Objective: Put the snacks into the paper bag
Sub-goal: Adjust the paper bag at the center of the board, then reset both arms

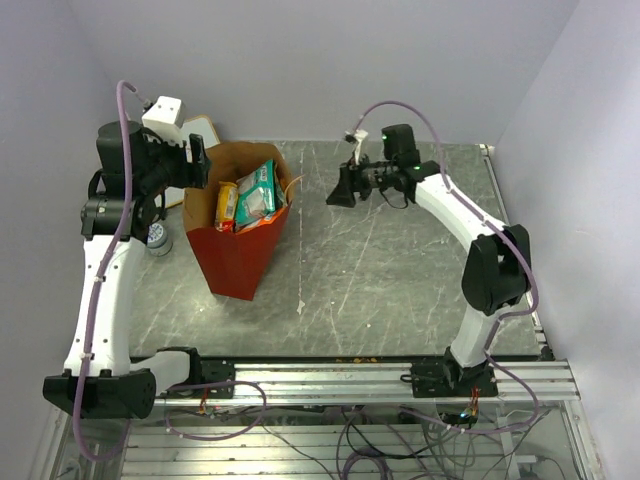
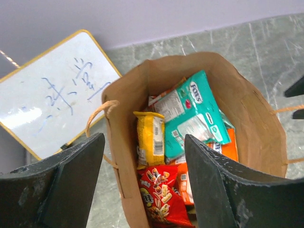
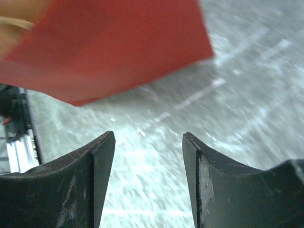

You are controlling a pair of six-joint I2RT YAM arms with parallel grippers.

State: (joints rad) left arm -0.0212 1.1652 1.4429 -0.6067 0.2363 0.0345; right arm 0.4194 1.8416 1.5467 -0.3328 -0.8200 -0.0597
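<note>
Now: the paper bag (image 1: 238, 250) stands upright on the bench (image 1: 400, 280), left of centre, mouth open upward. It is red outside and brown kraft inside. A looped cord handle (image 2: 96, 117) hangs at its rim on the board side.

Snacks, all seen inside the bag:
- teal pack (image 2: 192, 114), the largest in view, lying tilted across the top of the pile
- yellow pack (image 2: 151, 137), standing on end just beside the teal one, against the bag wall
- red pack (image 2: 161, 194), lower down, nearest the left wrist camera
- orange pack (image 2: 228, 149), partly hidden under the teal one

No packet shows on the bench in the top view.

Left hand (image 1: 200, 160): held above the bag's left rim, pointing mostly sideways over the mouth. Fingers spread apart, nothing between them. The left wrist view looks straight past both fingers into the bag.

Right hand (image 1: 338, 192): raised above the bench to the right of the bag, apart from it, pointing toward it. Jaws apart and empty. The right wrist view is blurred and shows mainly the bag's red side and the grey bench beyond the fingers.

Other items: a white writing board (image 2: 52, 95) with blue marks leans behind the bag on the left. A small round tin (image 1: 158, 238) sits on the bench left of the bag, near the left arm.
</note>
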